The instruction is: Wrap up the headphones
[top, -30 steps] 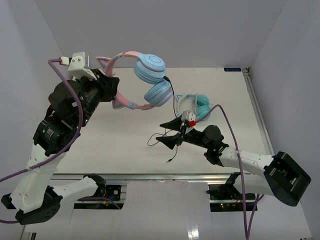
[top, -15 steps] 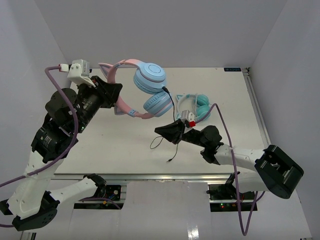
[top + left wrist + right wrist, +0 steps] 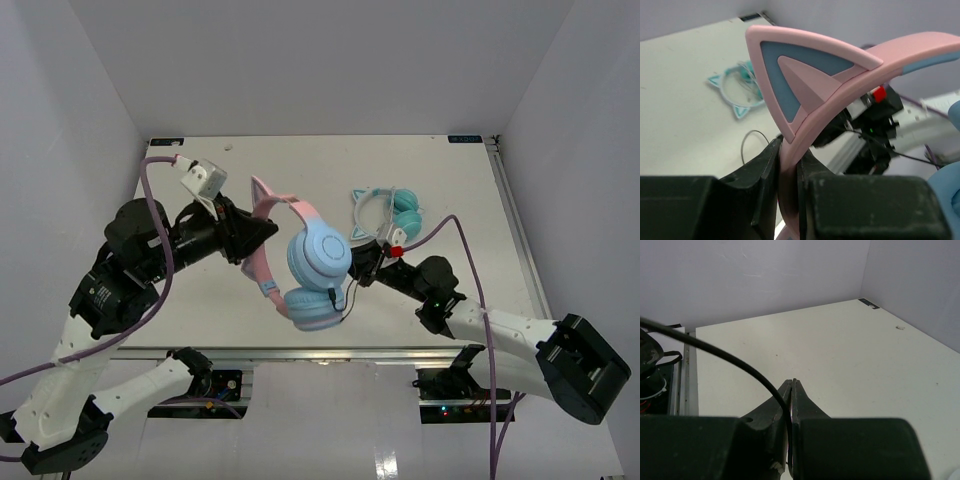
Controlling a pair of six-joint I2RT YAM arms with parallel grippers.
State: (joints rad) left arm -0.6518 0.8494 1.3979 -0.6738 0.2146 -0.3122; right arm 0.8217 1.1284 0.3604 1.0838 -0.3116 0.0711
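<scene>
The headphones [image 3: 318, 258] hang above the table's front middle, with a pink cat-ear headband [image 3: 262, 240] and two light-blue ear cups. My left gripper [image 3: 252, 232] is shut on the headband, and in the left wrist view the pink band [image 3: 840, 85] passes between the jaws of that gripper [image 3: 790, 150]. A thin black cable [image 3: 345, 296] runs from the upper cup to my right gripper [image 3: 362, 268]. In the right wrist view the right gripper [image 3: 792, 385] is shut on the cable [image 3: 730, 360], which curves off to the left.
A second pale-blue cat-ear pair with teal cups [image 3: 385, 210] lies on the table behind the right arm and shows as well in the left wrist view [image 3: 737, 90]. White walls close in the table [image 3: 450, 180] at the back and both sides.
The left arm has swung the headphones down and to the right, toward the front middle. The right gripper has closed on the cable and now sits right beside the ear cups.
</scene>
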